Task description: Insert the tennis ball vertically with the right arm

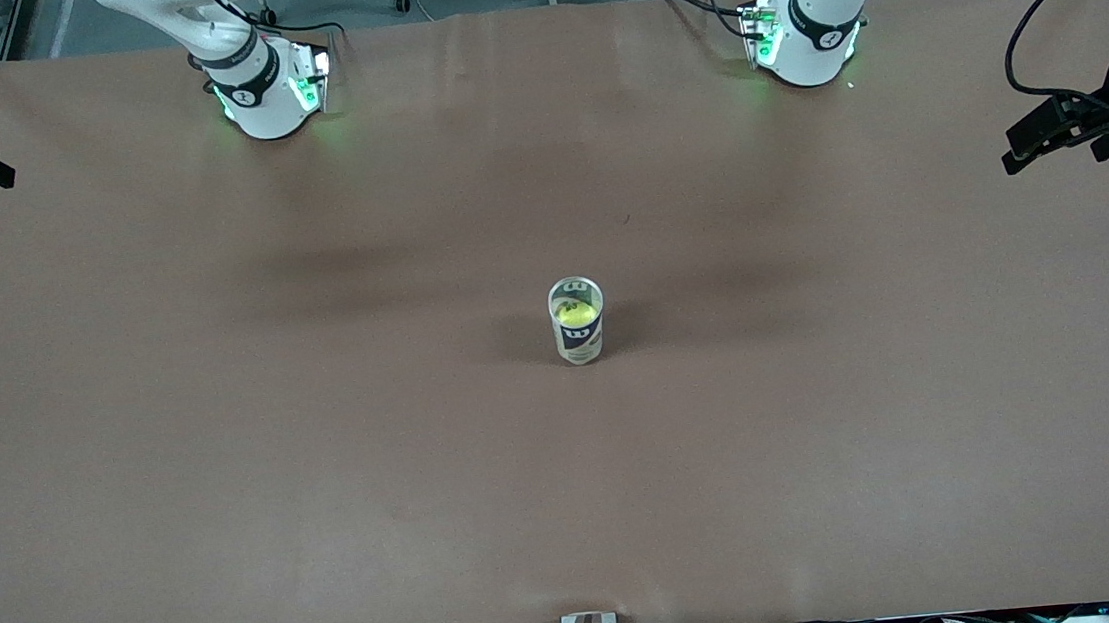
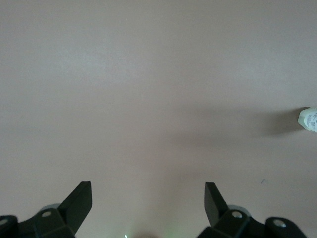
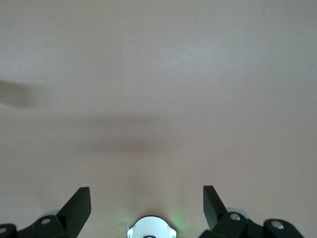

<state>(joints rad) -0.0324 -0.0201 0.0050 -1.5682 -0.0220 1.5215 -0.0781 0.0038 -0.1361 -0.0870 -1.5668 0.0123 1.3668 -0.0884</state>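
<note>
A tennis ball (image 1: 576, 315) sits inside an upright can (image 1: 578, 335) at mid-table. Both grippers, right (image 3: 146, 199) and left (image 2: 148, 196), hang wide and empty. Light, fuzzy, springy, the ball likely suits a pinch across its middle.

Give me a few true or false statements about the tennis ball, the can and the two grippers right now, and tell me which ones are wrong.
1. The can stands upright on the table. True.
2. The tennis ball lies loose on the table beside the can. False: it sits inside the can.
3. The right gripper has its fingers open and holds nothing. True.
4. The left gripper is shut on the can. False: it is open over bare table, with the can off to one side.
5. A lid covers the can. False: its top is open.
</note>
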